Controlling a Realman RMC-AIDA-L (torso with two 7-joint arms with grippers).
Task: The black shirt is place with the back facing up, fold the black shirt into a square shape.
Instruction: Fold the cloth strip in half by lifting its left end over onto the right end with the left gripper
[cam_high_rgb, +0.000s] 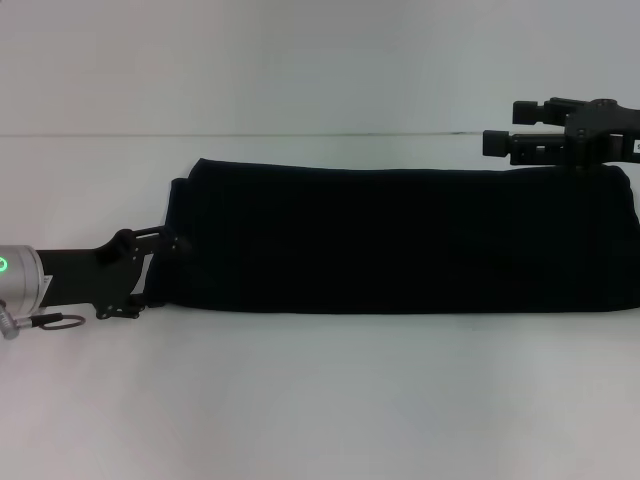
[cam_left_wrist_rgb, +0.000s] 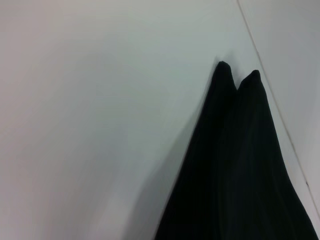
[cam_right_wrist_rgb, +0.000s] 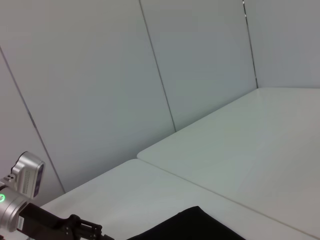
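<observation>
The black shirt (cam_high_rgb: 400, 240) lies folded into a long flat band across the white table (cam_high_rgb: 320, 400), plain side up, with no lettering showing. My left gripper (cam_high_rgb: 180, 243) is low at the band's left end, against its near corner. The left wrist view looks along the shirt (cam_left_wrist_rgb: 240, 175) to its two far corners. My right gripper (cam_high_rgb: 503, 126) is open and empty. It hovers above the band's far right corner, pointing left. The right wrist view shows a shirt edge (cam_right_wrist_rgb: 195, 225) and my left arm (cam_right_wrist_rgb: 20, 200).
A pale panelled wall (cam_high_rgb: 300, 60) stands behind the table's far edge. Bare white tabletop lies in front of the shirt. The band's right end reaches the right edge of the head view.
</observation>
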